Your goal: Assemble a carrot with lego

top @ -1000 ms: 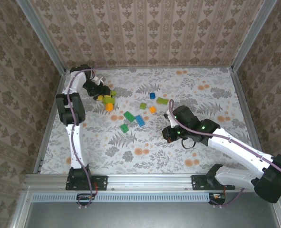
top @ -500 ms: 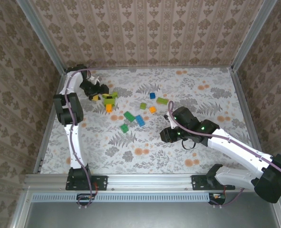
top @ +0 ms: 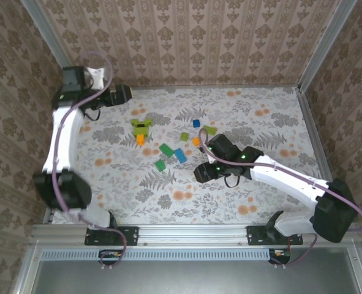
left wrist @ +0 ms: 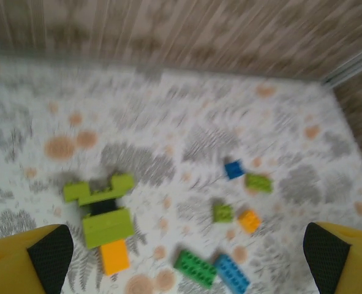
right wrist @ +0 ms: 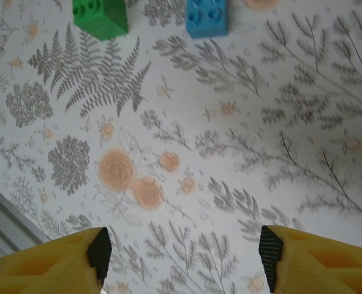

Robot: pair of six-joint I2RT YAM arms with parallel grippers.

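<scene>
The carrot [top: 141, 129] lies flat on the table at the back left: lime-green bricks spreading at the far end, a black piece between them, an orange tip toward me. In the left wrist view the carrot [left wrist: 103, 219] sits lower left, blurred. My left gripper [top: 124, 93] hangs raised behind and left of it, open and holding nothing [left wrist: 187, 254]. Loose lego lies mid-table: a dark green brick [top: 166, 149], a blue brick [top: 180, 155], an orange brick [top: 196, 141]. My right gripper [top: 200, 173] hovers low, just right of them, open over bare table [right wrist: 185, 248].
More loose bricks: a small blue one [top: 196, 123], two lime ones [top: 209, 130] [top: 184, 136], a small green one [top: 160, 165]. In the right wrist view a green brick [right wrist: 100, 15] and a blue brick [right wrist: 207, 15] lie at the top edge. Patterned walls stand on three sides.
My left gripper opened, let go of the carrot and lifted away toward the back left corner. My right gripper opened and slid a little left toward the loose bricks.
</scene>
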